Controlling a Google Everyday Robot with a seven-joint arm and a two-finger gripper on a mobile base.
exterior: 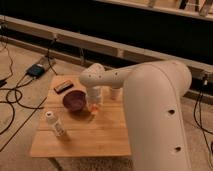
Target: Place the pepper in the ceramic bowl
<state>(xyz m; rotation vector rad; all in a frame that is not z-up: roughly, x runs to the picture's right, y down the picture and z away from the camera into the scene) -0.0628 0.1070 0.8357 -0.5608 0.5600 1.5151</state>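
Observation:
The dark purple ceramic bowl sits on the left half of the wooden table. My gripper hangs down from the white arm just right of the bowl's rim. It is shut on the small orange pepper, which it holds slightly above the tabletop, beside the bowl and not over it. The arm's wrist hides the upper part of the pepper.
A white bottle stands at the table's front left. A flat dark object lies at the back left corner. A small white cup stands behind the arm. Cables and a box lie on the floor to the left.

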